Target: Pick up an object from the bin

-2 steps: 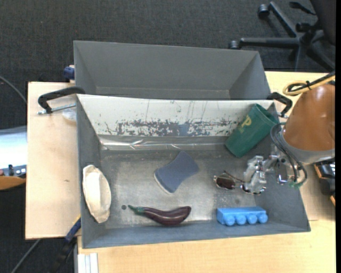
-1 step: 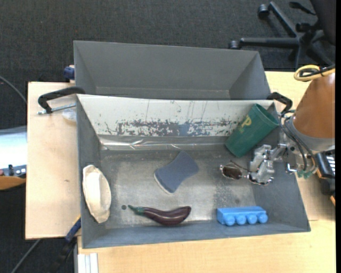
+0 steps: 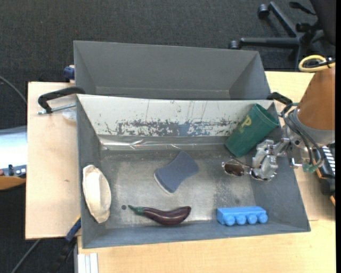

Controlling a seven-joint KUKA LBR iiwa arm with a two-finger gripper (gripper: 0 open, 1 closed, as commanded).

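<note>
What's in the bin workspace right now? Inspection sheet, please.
Surface: grey bin, scuffed back wall.
Job's things: brown glossy thing nearest the gripper; green cup leaning at back right.
Clutter: sponge mid-floor; aubergine and blue brick at front; cream shell at left wall.
Grippers: gripper low at right, beside the brown glossy thing.
Cables: bundle at the wrist.
Surroundings: wooden table, carpet, chair base at top right.

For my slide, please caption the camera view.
Gripper inside the bin at right, beside small sunglasses and a green cup.
</note>
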